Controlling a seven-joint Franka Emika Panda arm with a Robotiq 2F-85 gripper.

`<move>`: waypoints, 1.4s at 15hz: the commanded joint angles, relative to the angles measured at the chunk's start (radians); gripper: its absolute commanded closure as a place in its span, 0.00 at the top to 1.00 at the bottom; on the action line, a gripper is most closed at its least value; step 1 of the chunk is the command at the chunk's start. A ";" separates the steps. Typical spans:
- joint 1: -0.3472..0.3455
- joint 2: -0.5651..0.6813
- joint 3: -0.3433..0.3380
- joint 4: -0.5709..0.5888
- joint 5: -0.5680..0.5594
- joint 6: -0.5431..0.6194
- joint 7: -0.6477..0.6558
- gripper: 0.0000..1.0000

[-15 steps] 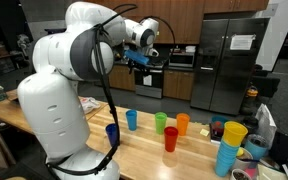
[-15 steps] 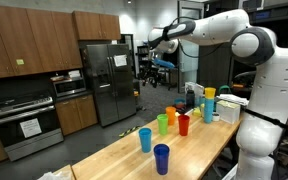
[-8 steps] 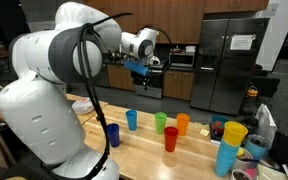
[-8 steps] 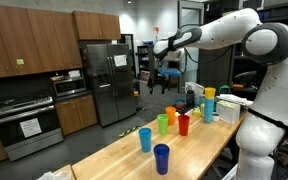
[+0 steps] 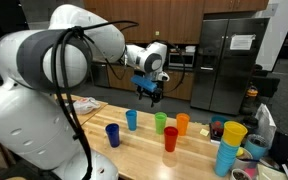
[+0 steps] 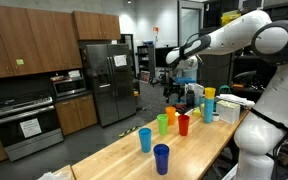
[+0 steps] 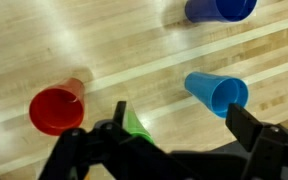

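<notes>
Green cup (image 5: pixel 160 122) stands upright on the wooden table (image 5: pixel 142 152), roughly mid-row among 5 loose cups. In the wrist view you only get a sliver of the green cup (image 7: pixel 136 125) poking out from behind one of the fingers (image 7: pixel 112 138), so it's the cup most directly under the tool.

The gripper (image 5: pixel 147 93) hangs in the air well above the cups and touches none of them. Its jaws are spread wide with nothing between them; the wrist view shows bare table (image 7: pixel 134 50) past the gripper (image 7: pixel 179 140).

Moving outward, the orange cup (image 5: pixel 182 123) is just beside the green one; the red cup (image 5: pixel 171 139) stands near both, closer to the table edge. The light blue cup (image 5: pixel 131 119) is on the green cup's other side, and the dark blue cup (image 5: pixel 112 134) is past that. All are upright and apart from each other.

From the wrist camera the red cup (image 7: pixel 56 110) and light blue cup (image 7: pixel 219 92) flank the green one; the dark blue cup (image 7: pixel 221 8) is cut off at the top edge.

Same 5 cups in an exterior view, with the gripper (image 6: pixel 174 92) above the green cup (image 6: pixel 163 123).

At the far end of the table a yellow cup (image 5: pixel 234 132) tops a stack of blue cups (image 5: pixel 227 158); a steel fridge (image 5: pixel 234 60) stands behind.
</notes>
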 commanded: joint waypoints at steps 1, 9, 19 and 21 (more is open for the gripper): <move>-0.010 0.002 -0.010 -0.013 0.013 -0.002 -0.015 1.00; -0.013 0.002 -0.018 -0.023 0.027 -0.002 -0.027 1.00; -0.013 0.002 -0.018 -0.023 0.027 -0.002 -0.027 1.00; -0.013 0.002 -0.018 -0.023 0.027 -0.002 -0.027 1.00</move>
